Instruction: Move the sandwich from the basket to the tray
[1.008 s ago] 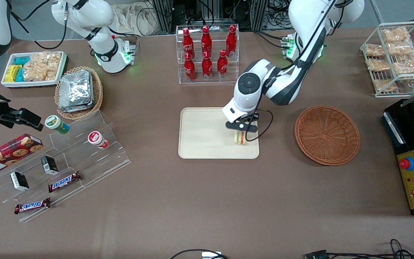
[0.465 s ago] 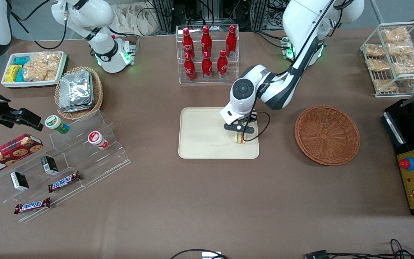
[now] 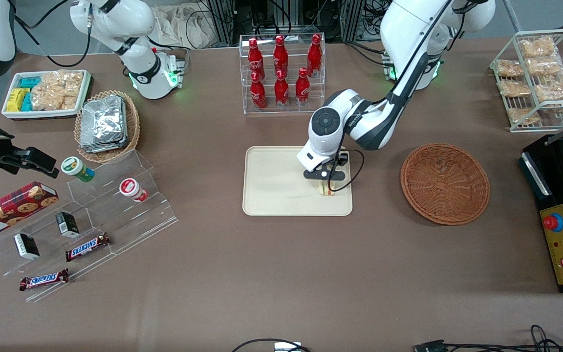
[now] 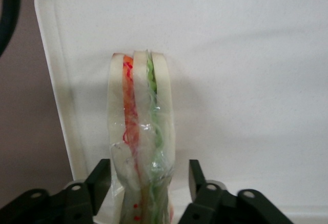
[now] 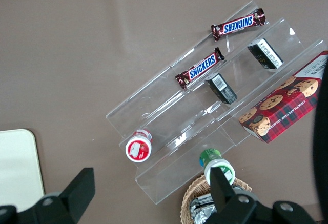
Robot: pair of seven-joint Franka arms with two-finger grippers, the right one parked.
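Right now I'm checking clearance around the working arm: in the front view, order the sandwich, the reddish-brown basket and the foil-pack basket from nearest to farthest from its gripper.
The gripper is over the tray, fingers open either side of the sandwich.
1. Sandwich: between the fingers, on the tray.
2. Reddish-brown basket: beside the tray, toward the working arm's end.
3. Foil-pack basket: toward the parked arm's end.

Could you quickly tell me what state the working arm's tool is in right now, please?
Left arm's tool: open, fingers either side of the sandwich with gaps showing; the sandwich stands on the tray.
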